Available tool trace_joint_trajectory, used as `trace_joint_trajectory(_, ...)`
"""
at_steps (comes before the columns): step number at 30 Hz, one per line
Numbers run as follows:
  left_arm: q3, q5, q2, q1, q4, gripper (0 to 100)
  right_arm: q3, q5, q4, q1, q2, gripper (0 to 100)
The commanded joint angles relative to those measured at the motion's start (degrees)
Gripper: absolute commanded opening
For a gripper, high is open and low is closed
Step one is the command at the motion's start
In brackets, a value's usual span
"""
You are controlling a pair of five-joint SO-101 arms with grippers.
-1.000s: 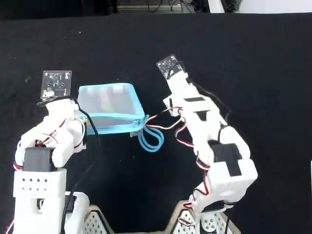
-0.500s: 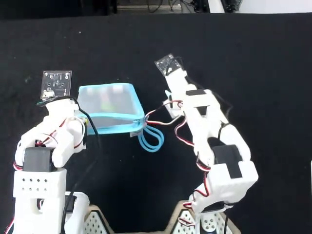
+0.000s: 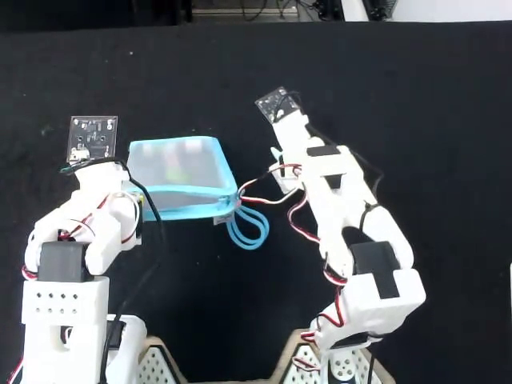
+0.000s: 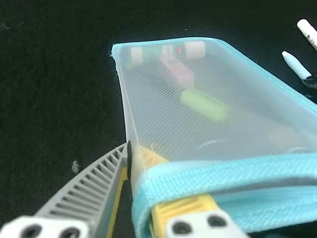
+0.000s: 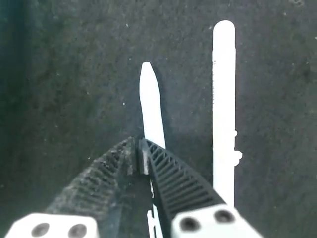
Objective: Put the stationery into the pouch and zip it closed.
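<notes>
While the left gripper (image 4: 131,198) stays clamped on the pouch's (image 3: 176,172) near edge, the right gripper (image 5: 138,148), beside the pouch, has edged forward and looks closed just above the pale pen (image 5: 150,99). The white pen (image 5: 224,99) lies farther out, so loading is unfinished.

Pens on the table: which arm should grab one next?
Right, probably. The right tool sits right at the short pen, beside the long pen. The left tool is clamped on the pouch corner, holding it.
</notes>
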Motion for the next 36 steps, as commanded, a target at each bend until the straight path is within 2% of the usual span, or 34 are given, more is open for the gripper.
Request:
trace_joint_trajectory(1, -0.7, -0.4, -0.1, 0.2, -0.8, 3, -1.2, -0.2, -1.3, -0.4, -3.5, 1.6)
trace_joint_trajectory(4, -0.7, -0.4, -0.1, 0.2, -0.8, 3, -1.2, -0.3, -1.3, -0.4, -3.5, 1.6)
trace_joint_trajectory(7, -0.7, -0.4, -0.1, 0.2, -0.8, 3, -1.5, -3.5, -1.3, -0.4, -3.5, 1.8)
trace_joint_trajectory(9, -0.7, -0.4, -0.1, 0.2, -0.8, 3, -1.5, -5.4, -1.3, -0.4, -3.5, 5.7)
trace_joint_trajectory(13, -0.7, -0.4, -0.1, 0.2, -0.8, 3, -1.2, -9.0, -1.0, -0.3, -3.5, 26.2)
trace_joint_trajectory(17, -0.7, -0.4, -0.1, 0.2, -0.8, 3, -1.1, -7.4, -0.9, -0.3, -3.5, 46.7)
trace_joint_trajectory(22, -0.7, -0.4, -0.1, 0.2, -0.8, 3, -1.1, -6.9, -0.9, -0.3, -3.5, 61.2)
trace_joint_trajectory(25, -0.7, -0.4, -0.1, 0.2, -0.8, 3, -1.1, -6.9, -0.9, -0.3, -3.5, 63.9)
trace_joint_trajectory(36, -0.7, -0.4, -0.1, 0.2, -0.8, 3, -1.1, -6.9, -0.9, -0.2, -3.5, 63.9)
